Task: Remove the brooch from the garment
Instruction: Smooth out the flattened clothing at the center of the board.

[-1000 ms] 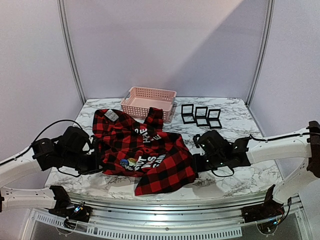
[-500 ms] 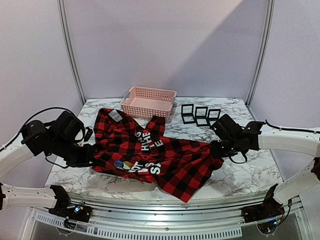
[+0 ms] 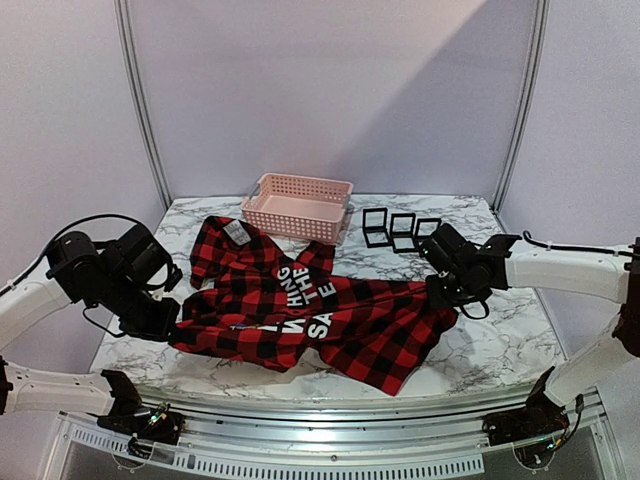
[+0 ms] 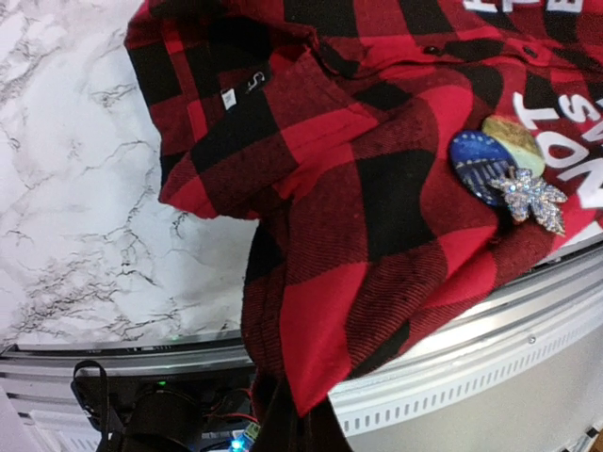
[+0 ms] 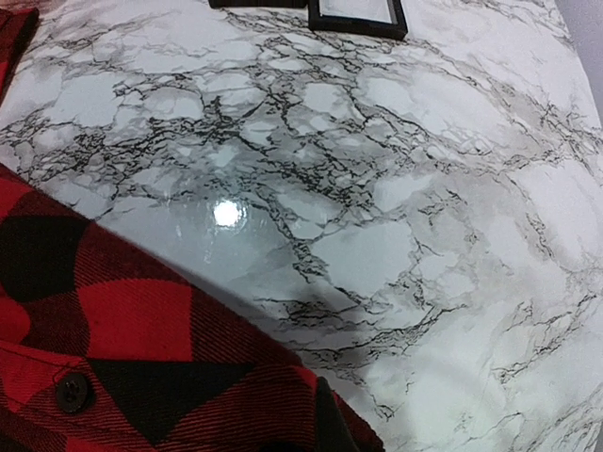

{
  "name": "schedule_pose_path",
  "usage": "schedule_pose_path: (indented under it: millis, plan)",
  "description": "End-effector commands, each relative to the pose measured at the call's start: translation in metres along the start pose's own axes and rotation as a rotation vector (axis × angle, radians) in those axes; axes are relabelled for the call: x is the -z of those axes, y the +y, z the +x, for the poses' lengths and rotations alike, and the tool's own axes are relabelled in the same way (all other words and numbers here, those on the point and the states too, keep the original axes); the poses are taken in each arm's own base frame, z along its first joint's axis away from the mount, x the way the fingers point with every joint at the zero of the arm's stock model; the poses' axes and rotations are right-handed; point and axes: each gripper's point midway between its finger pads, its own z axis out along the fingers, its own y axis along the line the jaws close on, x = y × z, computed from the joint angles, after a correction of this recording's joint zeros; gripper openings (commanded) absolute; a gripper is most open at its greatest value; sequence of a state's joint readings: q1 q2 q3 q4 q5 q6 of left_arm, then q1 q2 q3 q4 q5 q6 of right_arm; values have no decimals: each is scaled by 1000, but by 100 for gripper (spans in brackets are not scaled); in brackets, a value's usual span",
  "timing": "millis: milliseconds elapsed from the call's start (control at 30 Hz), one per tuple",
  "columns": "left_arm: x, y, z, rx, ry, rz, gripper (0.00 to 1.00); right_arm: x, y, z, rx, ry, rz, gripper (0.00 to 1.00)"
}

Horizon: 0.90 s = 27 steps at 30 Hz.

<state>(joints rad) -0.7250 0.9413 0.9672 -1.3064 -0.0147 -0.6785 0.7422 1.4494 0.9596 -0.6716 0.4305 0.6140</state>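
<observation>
The garment, a red-and-black plaid shirt with white lettering, hangs stretched between my two grippers just above the marble table. My left gripper is shut on its left edge, and the cloth runs into the fingers. My right gripper is shut on its right edge. The brooch, a blue and gold oval with a silver glitter leaf, is pinned beside the lettering in the left wrist view. Only a thin sliver of it shows in the top view. A small white label lies at the shirt's far corner.
A pink slotted basket stands at the back of the table. Three black square frames sit to its right, one also in the right wrist view. The table's metal front rail runs under the hanging cloth.
Both grippers have moved apart, pulling the bunched shirt out wide. The lettering still faces up. The brooch, seen in the top view earlier, now shows there only as a thin sliver.
</observation>
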Motion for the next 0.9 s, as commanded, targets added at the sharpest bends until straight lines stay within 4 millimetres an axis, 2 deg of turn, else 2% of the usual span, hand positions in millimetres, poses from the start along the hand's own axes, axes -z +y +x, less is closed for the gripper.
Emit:
schedule_pose_path:
  millis: [0, 33, 100, 200, 267, 333, 400, 467, 633, 700, 867]
  plan:
    - [2, 29, 22, -36, 97, -129, 5, -3, -3, -22, -4, -46, 50, 4]
    - [0, 26, 23, -37, 109, -115, 13, -4, 0, -23, -2, -43, 43, 9]
    - [0, 20, 23, -39, 115, -84, 43, -2, 6, -26, -3, -38, 14, 24]
    - [13, 14, 14, -40, 71, -57, 66, 7, 15, -28, 1, -29, -54, 50]
    - [27, 11, -2, -32, 1, -56, 83, 21, 18, -32, -16, -45, -110, 67]
    - [41, 8, -22, -16, -90, -53, 94, 34, 23, -33, -28, -52, -175, 76]
    - [41, -1, -41, 1, -158, -23, 99, 49, 29, -32, -45, -49, -255, 83]
    - [32, -20, -60, 24, -211, 50, 100, 57, 35, -25, -88, -19, -322, 85]
    - [-1, -73, -114, 80, -346, 255, 100, 63, 43, 12, -169, 101, -438, 84]
    - [-15, -76, -129, 65, -359, 210, 100, 65, 45, 30, -175, 135, -443, 83]
    - [-39, -56, -165, 12, -411, -26, 99, 57, 47, 81, -191, 246, -410, 80]
